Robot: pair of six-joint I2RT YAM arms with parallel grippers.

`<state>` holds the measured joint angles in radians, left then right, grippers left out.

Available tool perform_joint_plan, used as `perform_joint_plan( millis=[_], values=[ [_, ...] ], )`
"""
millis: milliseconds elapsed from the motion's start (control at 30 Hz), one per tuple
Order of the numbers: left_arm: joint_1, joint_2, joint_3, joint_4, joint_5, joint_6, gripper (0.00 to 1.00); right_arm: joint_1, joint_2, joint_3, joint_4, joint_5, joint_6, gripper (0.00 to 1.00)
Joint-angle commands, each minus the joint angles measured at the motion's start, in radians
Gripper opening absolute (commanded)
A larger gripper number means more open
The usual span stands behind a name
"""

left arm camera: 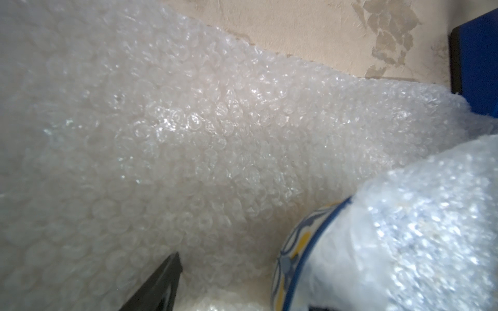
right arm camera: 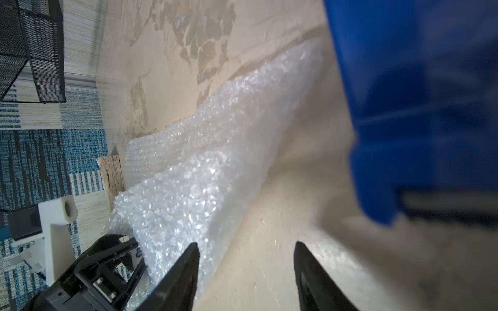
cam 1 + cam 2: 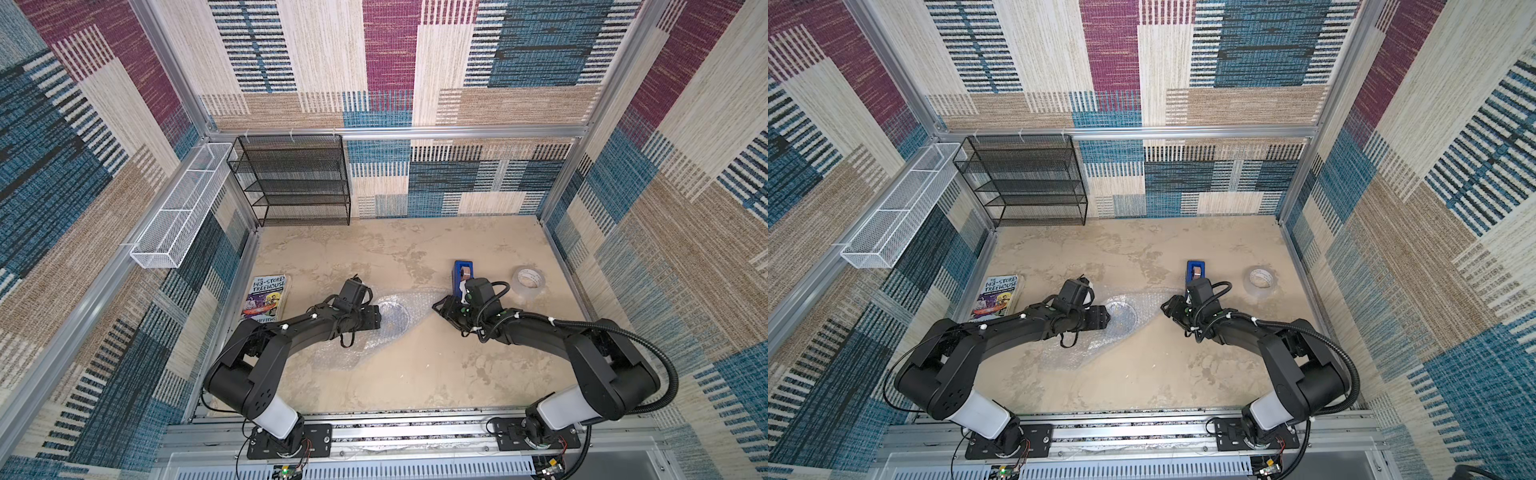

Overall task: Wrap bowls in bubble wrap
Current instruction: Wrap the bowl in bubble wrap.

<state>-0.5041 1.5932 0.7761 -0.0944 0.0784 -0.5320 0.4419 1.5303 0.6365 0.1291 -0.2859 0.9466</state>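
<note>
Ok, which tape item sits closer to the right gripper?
The blue dispenser, close by the right gripper; the clear roll lies farther off, toward the side wall.

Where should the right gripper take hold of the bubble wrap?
Probably pinch the bubble wrap by its loose flap beside the dispenser, coming from the right gripper's side: that flap lies thin, free-edged and clear of the bowl.

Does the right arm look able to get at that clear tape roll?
Probably yes: the tape roll lies alone on the table near the right arm, nothing between them, and the right gripper is open and empty.
</note>
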Motion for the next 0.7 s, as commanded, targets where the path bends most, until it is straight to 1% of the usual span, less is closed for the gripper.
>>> perform_joint_plan(
  millis=[0,300,467,667],
  values=[
    [0.001,0.002,-0.002,-0.063,-0.005,-0.02,0.73,-0.001,0.027,0.006,0.154,-0.008,0.045,0.58],
    [0.001,-0.006,-0.012,-0.059,-0.002,-0.019,0.73,-0.003,0.098,0.036,0.208,0.043,0.132,0.57],
    [0.001,-0.003,-0.011,-0.054,0.003,-0.014,0.73,-0.003,0.142,0.072,0.248,0.043,0.11,0.49],
    [0.001,0.002,-0.013,-0.051,0.004,-0.013,0.73,-0.003,0.175,0.074,0.294,0.028,0.113,0.43]
  ],
)
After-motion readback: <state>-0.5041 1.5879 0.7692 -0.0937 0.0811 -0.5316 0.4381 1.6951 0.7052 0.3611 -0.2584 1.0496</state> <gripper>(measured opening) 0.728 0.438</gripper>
